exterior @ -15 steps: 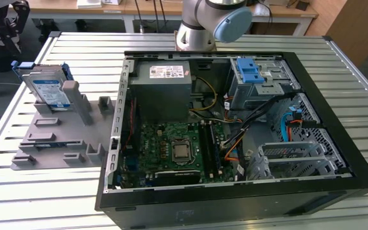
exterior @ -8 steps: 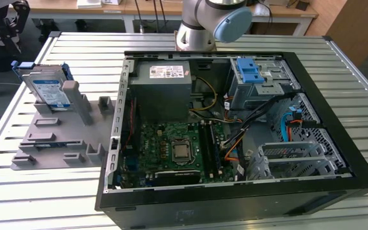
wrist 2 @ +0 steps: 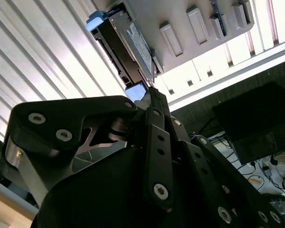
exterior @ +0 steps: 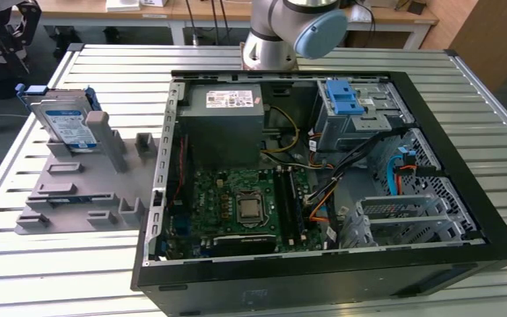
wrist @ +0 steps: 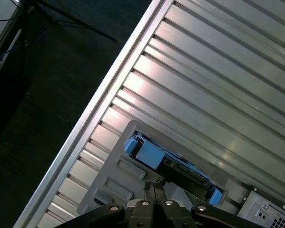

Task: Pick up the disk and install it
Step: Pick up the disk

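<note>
The disk (exterior: 67,122), silver-grey with a blue-and-white label and a blue carrier frame, stands on edge in a grey holder (exterior: 86,191) at the exterior view's left. Both wrist views look down on it: the disk (wrist: 176,164) with its blue end tabs lies just beyond the fingertips, and the disk (wrist 2: 132,42) appears past the black linkage. My gripper (wrist: 154,184) hovers above and apart from the disk, its two thin fingers pressed together with nothing between them. In the second wrist view the gripper (wrist 2: 151,90) tapers to one closed tip.
An open black computer case (exterior: 465,165) lies on the slatted metal table (exterior: 60,264). It holds a grey power supply (exterior: 227,122), a green motherboard (exterior: 240,208) and a metal drive cage with a blue latch (exterior: 346,100). The arm's base (exterior: 276,39) stands behind the case.
</note>
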